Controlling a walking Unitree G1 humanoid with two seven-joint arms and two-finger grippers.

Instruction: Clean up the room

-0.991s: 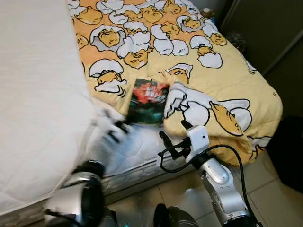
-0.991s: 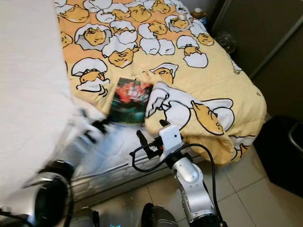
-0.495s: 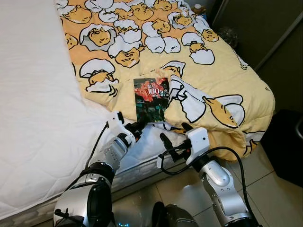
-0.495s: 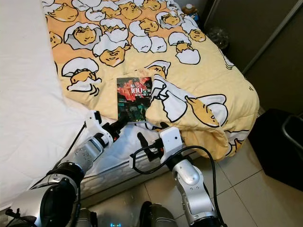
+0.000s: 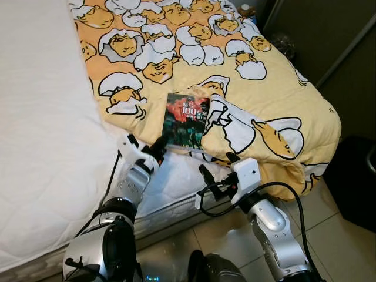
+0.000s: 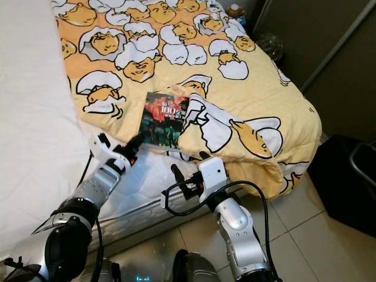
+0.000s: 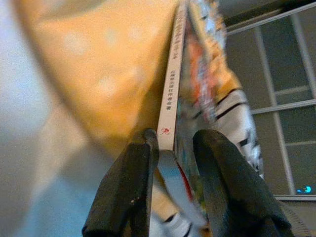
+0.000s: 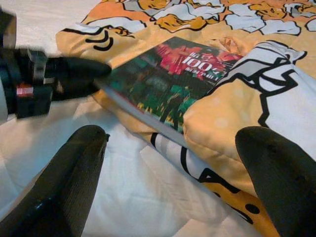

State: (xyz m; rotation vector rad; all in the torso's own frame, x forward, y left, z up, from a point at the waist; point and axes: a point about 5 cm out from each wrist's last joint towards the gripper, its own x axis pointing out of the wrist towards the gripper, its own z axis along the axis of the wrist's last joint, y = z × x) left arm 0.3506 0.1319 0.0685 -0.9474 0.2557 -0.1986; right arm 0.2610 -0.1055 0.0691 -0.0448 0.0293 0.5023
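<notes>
A book (image 5: pixel 187 120) with a dark red and green cover lies on the bed (image 5: pixel 47 141), resting on the yellow quilt (image 5: pixel 276 88) printed with cartoon egg figures. One long edge of the book sits just beside a raised fold of that quilt, and its near corner hangs toward the bare white mattress.

The left tool (image 5: pixel 160 146) is at the book's near corner. In the left wrist view its two black fingers (image 7: pixel 129 192) stand on either side of the book's white spine, clamped on the book's edge, with the quilt blurred beside the spine.

The right tool (image 5: pixel 215 171) hovers nearer the bed's edge than the book, over the white mattress and the quilt's folded hem, apart from the book. Its fingers (image 8: pixel 74 182) are spread wide, and in the right wrist view the book lies between and beyond them, untouched, with the left tool's dark tip meeting the book's corner.

Beyond the quilt, past the far side of the bed, stands a dark wardrobe (image 5: pixel 329 41) on a pale tiled floor (image 5: pixel 346 241).
</notes>
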